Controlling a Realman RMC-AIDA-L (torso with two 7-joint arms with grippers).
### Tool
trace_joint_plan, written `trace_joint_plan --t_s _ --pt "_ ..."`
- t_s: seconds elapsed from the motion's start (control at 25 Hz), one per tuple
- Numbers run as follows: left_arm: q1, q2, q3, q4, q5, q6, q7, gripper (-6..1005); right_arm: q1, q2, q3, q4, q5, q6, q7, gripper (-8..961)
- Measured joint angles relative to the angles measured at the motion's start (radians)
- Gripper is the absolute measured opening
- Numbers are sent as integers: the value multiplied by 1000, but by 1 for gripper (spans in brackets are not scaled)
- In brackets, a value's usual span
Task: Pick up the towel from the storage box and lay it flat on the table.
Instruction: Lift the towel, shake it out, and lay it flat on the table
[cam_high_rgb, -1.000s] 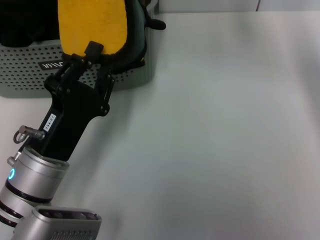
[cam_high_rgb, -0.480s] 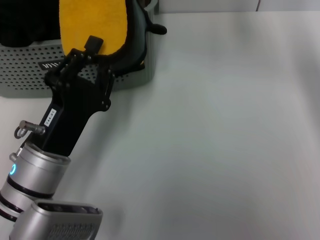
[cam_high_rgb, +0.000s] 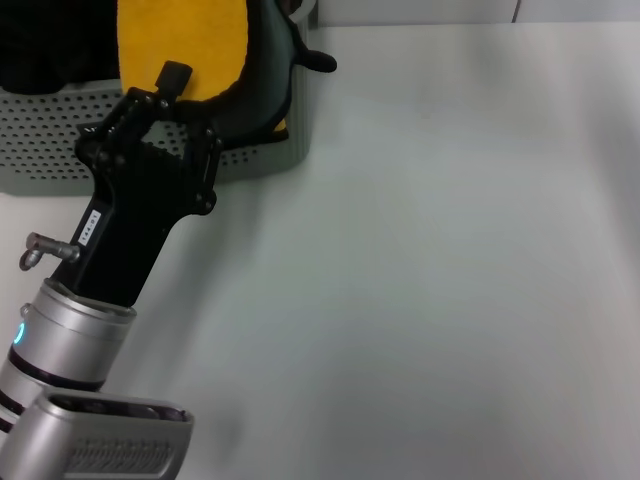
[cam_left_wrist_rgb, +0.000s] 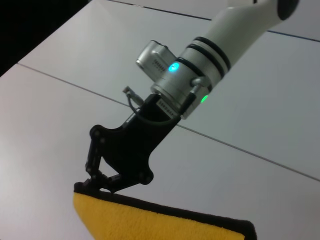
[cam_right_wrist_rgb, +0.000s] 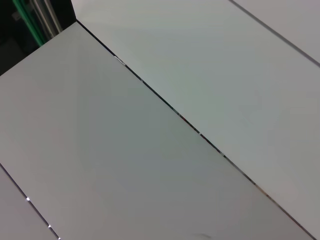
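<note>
**Left gripper reaches for the towel over the box**

In the head view we see the left gripper (cam_high_rgb: 172, 82) at the far left corner of the table (cam_high_rgb: 450, 280), its black body reaching up from the near left edge. Its fingers are part open at the lower edge of the towel (cam_high_rgb: 185, 45), which hangs with its yellow-orange face toward us and its dark teal face curling out on the right side. A dark corner of the cloth sticks out past the box, above the tabletop.

The towel hangs in front of the box (cam_high_rgb: 50, 135), a grey-green perforated basket standing in that far left corner. Black fabric (cam_high_rgb: 50, 40) fills the box behind the towel.

In the left wrist view we see a gripper (cam_left_wrist_rgb: 95, 184) clamped on the black-stitched edge of the towel (cam_left_wrist_rgb: 150, 222), with a silver wrist carrying a green light behind it.

We see the right gripper only in the left wrist view; the right wrist view shows only plain pale panels.
</note>
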Motion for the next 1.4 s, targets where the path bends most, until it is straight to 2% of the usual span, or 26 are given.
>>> trace_joint_plan --t_s 0.16,0.4,0.48,0.6,0.72,0.76,0.8,0.88,0.92,0.96,1.0,1.08,1.12,1.16,1.24,1.32,1.36,1.4 --pt "-3 0 7 7 7 6 -50 293 0 0 -2 2 1 1 -1 9" --pt "-13 0 11 6 11 5 -117 155 0 0 -7 10 1 -3 -1 8" --pt "-14 0 9 6 11 9 -193 103 -5 0 -11 10 1 -13 -1 8" --pt "-14 1 6 14 5 22 -333 78 -16 0 -14 9 -3 -35 -1 8" --pt "-7 4 8 43 2 51 -512 54 -55 -10 -21 -21 -31 -82 -1 8" --pt "-7 4 8 43 2 51 -512 46 -55 -10 -21 -21 -31 -82 -1 8" --pt "7 8 11 93 4 80 -699 38 -79 -14 -20 -53 -60 -97 -2 8" --pt "18 11 13 142 7 92 -854 21 -118 -20 -17 -111 -106 -113 -2 8" --pt "37 12 30 247 13 97 -1106 13 -149 -27 -16 -159 -140 -125 -2 8" --pt "46 12 42 297 12 100 -1229 13 -174 -35 -13 -200 -167 -136 -3 8" --pt "46 12 42 297 12 100 -1229 13 -194 -45 -7 -239 -197 -151 -7 9" --pt "66 14 70 419 13 110 -1483 12 -225 -63 16 -300 -260 -193 -16 9" --pt "73 16 83 480 13 115 -1597 12 -256 -78 58 -337 -309 -264 -40 9" --pt "77 18 95 538 14 119 -1713 12 -256 -78 58 -337 -309 -264 -40 9" --pt "81 24 117 644 14 130 -1908 12 -288 -89 111 -354 -333 -350 -77 9" --pt "84 44 127 732 -14 159 -2129 12 -341 -101 181 -371 -349 -477 -145 9" --pt "84 44 127 732 -14 159 -2129 12 -341 -101 181 -371 -349 -477 -145 8" --pt "84 51 127 749 -35 162 -2203 12 -358 -104 193 -382 -353 -504 -166 8"
